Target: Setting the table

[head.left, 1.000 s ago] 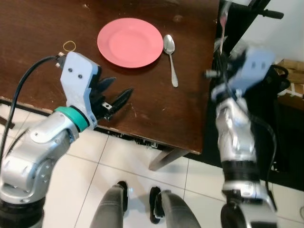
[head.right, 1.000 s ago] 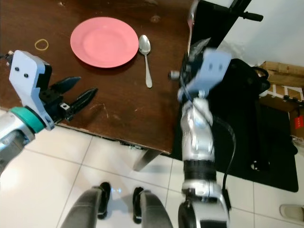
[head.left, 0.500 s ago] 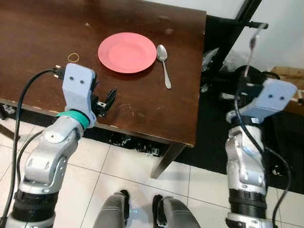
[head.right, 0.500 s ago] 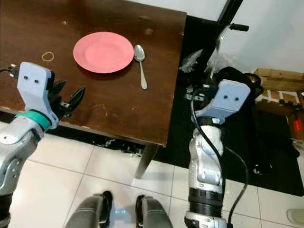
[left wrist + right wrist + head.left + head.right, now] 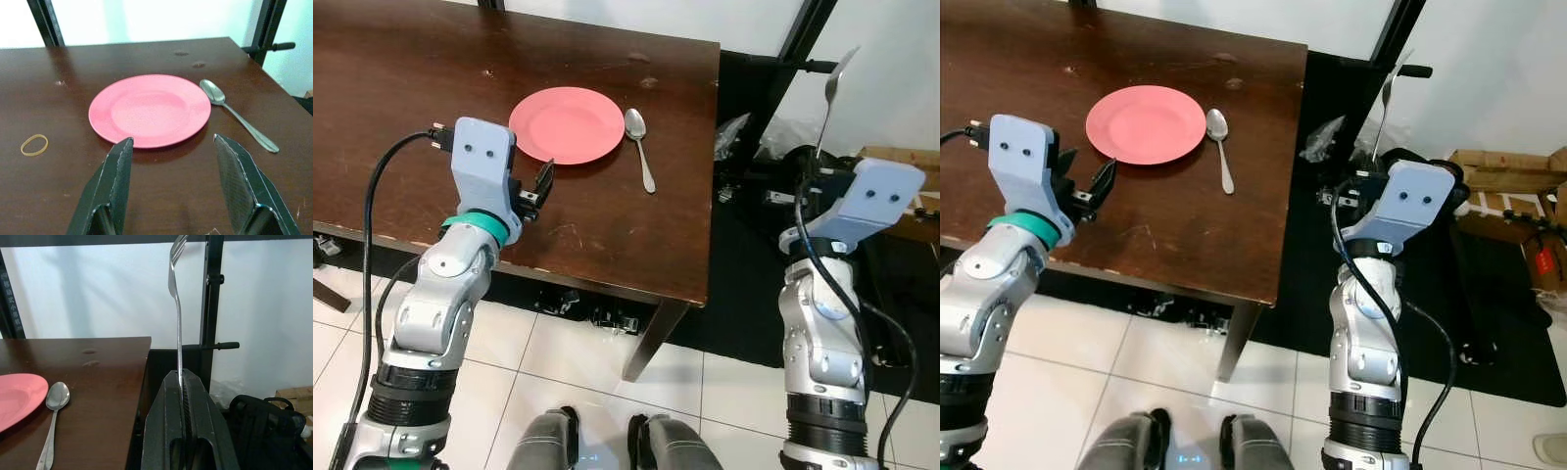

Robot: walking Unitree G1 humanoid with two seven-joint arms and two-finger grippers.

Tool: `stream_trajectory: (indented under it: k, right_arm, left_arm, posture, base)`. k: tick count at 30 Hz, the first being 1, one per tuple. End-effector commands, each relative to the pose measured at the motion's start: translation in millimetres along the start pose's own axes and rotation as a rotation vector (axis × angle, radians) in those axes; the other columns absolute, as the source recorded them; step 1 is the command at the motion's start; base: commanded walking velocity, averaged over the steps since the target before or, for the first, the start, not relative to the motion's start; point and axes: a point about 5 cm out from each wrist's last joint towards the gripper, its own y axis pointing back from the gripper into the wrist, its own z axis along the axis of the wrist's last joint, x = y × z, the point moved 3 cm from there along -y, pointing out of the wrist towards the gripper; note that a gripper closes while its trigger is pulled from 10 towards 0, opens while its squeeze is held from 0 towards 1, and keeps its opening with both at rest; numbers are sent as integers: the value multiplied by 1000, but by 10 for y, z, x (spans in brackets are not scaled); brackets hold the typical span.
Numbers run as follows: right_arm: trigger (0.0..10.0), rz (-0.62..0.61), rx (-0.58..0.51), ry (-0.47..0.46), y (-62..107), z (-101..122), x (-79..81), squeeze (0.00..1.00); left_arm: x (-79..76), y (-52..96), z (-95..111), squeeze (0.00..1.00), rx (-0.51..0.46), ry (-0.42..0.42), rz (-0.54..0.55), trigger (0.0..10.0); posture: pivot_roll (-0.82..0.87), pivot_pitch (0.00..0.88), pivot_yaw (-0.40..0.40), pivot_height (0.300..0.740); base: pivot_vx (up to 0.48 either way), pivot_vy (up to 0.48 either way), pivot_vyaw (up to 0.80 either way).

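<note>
A pink plate [image 5: 567, 124] lies on the dark wooden table [image 5: 607, 245], with a metal spoon [image 5: 639, 149] just to its right. My left gripper [image 5: 543, 186] hovers open over the table at the plate's near edge; in the left wrist view its fingers [image 5: 120, 171] frame the plate [image 5: 149, 110] and nothing is between them. My right gripper [image 5: 817, 174] is out past the table's right edge, over the floor, shut on a metal fork [image 5: 177, 308]. The fork stands upright with its tines up [image 5: 832, 88].
A yellow rubber band [image 5: 34, 145] lies on the table left of the plate. A black bag [image 5: 1430, 162], a black floor mat [image 5: 1508, 323], a black metal stand [image 5: 803, 39] and cardboard boxes [image 5: 1508, 181] are to the right. White tiled floor lies below.
The camera has risen and pulled back. My left gripper has moved up to the plate's near edge. My right arm has steadied to the right of the table with the fork upright.
</note>
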Motion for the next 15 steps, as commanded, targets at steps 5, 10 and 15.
stream_trajectory:
  k: [5,10,15]
  right_arm:
    - [10000,8,27,4,6,-36,19,0]
    - [10000,12,45,5,6,-29,-3,0]
    - [10000,12,54,-3,3,-35,-7,0]
  left_arm:
    - [-7,-10,-9,0,-12,-6,12,10000]
    - [-36,-3,-46,0,-20,-7,13,10000]
    - [-27,-6,-61,0,-23,-7,16,10000]
  posture:
    - [55,28,5,740]
    - [49,32,-4,740]
    - [51,36,-6,740]
  base:
    - [-327,0,0]
    - [-333,0,0]
    - [-343,0,0]
